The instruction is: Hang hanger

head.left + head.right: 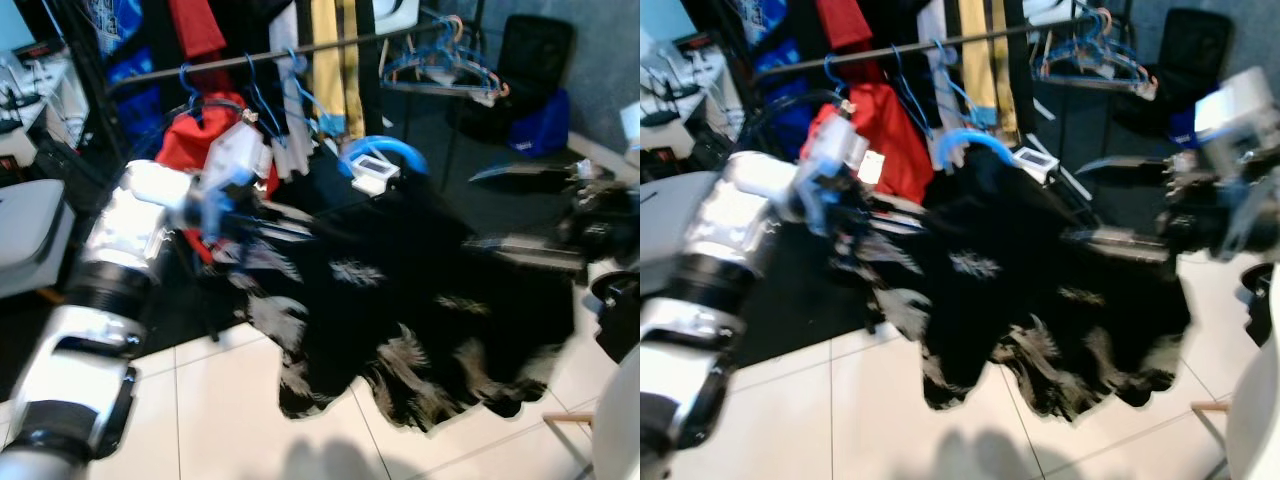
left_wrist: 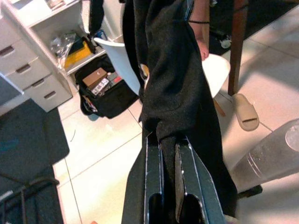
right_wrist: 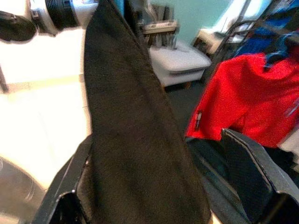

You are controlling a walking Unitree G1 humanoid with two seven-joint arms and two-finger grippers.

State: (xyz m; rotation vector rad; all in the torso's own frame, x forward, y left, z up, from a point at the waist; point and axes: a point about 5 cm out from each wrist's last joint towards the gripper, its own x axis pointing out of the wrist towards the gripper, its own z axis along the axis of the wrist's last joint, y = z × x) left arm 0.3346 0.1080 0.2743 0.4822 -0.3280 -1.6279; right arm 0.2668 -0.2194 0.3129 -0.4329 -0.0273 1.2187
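The left point(image 2: 169, 140) gripper, pinched, with the right point(image 3: 154, 186) one spread open, held a black leaf-print garment point(image 1: 400, 300) on its blue plastic hanger point(image 1: 383, 150) near the metal rail point(image 1: 260, 58).

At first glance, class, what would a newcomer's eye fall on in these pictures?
A black patterned garment on a blue hanger is held by the left hand, shut on its fabric, and the right hand is open. Behind it, a red garment hangs on the clothes rail.
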